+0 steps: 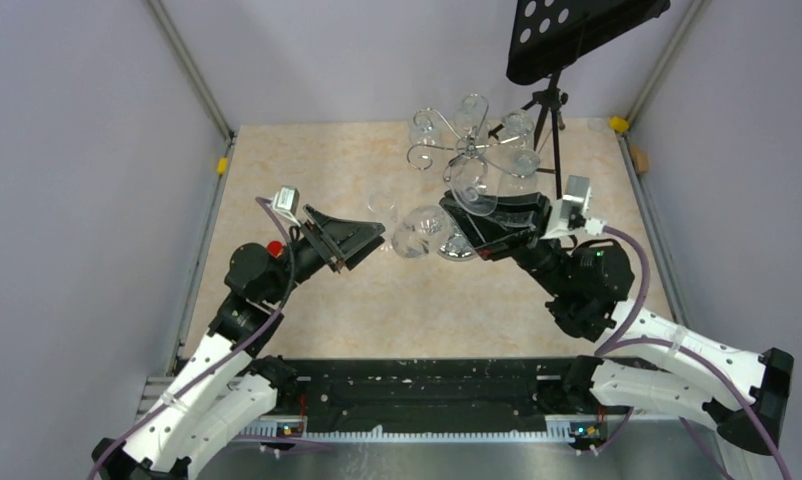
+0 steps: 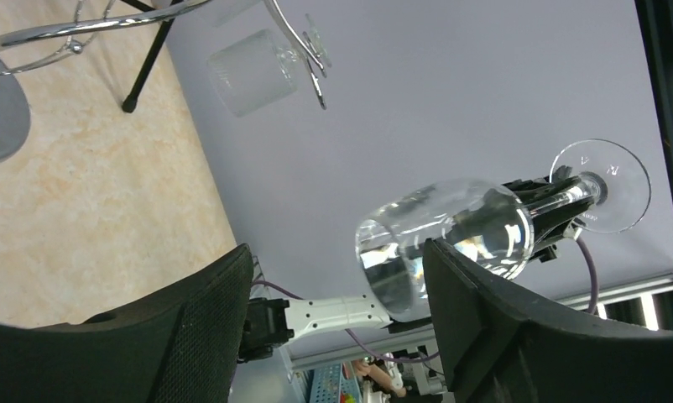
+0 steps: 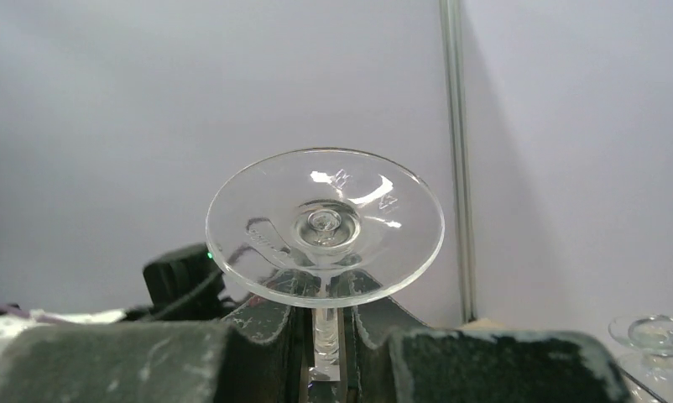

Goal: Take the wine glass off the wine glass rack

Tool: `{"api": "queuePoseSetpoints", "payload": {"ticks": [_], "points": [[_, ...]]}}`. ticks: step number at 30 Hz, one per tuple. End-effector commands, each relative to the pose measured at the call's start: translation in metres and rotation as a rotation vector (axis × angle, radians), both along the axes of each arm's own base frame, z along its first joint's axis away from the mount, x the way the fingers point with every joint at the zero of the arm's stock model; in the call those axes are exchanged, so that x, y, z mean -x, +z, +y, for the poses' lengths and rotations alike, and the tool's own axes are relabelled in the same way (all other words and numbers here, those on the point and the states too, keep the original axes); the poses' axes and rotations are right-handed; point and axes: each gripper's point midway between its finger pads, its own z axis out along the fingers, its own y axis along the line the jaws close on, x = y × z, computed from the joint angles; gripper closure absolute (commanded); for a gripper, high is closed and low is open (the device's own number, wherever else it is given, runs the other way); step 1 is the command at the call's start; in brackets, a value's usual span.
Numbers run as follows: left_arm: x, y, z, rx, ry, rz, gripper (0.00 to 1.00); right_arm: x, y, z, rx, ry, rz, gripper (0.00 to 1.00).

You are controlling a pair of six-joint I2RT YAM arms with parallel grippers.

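The silver wire wine glass rack [image 1: 464, 150] stands at the back of the table, with several glasses hanging from its scroll arms. One wine glass [image 1: 421, 231] lies sideways in the air in front of the rack. My right gripper [image 1: 464, 238] is shut on its stem. In the right wrist view the round foot [image 3: 325, 227] faces the camera and the stem [image 3: 326, 336] sits pinched between the fingers. My left gripper [image 1: 370, 240] is open just left of the bowl. In the left wrist view the bowl [image 2: 451, 235] lies past the right finger [image 2: 501, 336], outside the jaws.
A black music stand [image 1: 577, 35] on a tripod [image 1: 549, 110] rises at the back right, close to the rack. Rack arms [image 2: 65, 34] and a hanging glass [image 2: 253, 71] show in the left wrist view. Another glass foot [image 3: 652, 332] sits low right. Grey walls enclose the table.
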Motion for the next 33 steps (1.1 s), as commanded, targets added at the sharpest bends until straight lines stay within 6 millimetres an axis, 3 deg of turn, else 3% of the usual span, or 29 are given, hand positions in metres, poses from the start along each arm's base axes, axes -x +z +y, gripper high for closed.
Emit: {"api": "queuePoseSetpoints", "payload": {"ticks": [1, 3, 6, 13, 21, 33], "points": [[0.017, 0.037, -0.006, 0.078, -0.098, -0.162, 0.24, 0.014, 0.048, -0.037, -0.259, 0.036, 0.007, 1.00], [0.023, 0.046, -0.007, 0.100, -0.130, -0.193, 0.35, 0.015, 0.051, -0.041, -0.305, 0.055, 0.024, 1.00], [0.033, 0.057, -0.008, 0.129, -0.179, -0.231, 0.43, 0.014, 0.053, -0.040, -0.331, 0.077, 0.040, 1.00], [0.055, 0.081, -0.004, 0.199, -0.248, -0.333, 0.32, 0.011, 0.055, -0.040, -0.383, 0.100, 0.073, 1.00], [0.066, 0.095, -0.001, 0.276, -0.298, -0.348, 0.31, 0.010, 0.053, -0.034, -0.413, 0.148, 0.106, 1.00], [0.082, 0.116, 0.005, 0.396, -0.391, -0.390, 0.49, 0.003, 0.041, -0.028, -0.462, 0.164, 0.115, 1.00]]}}
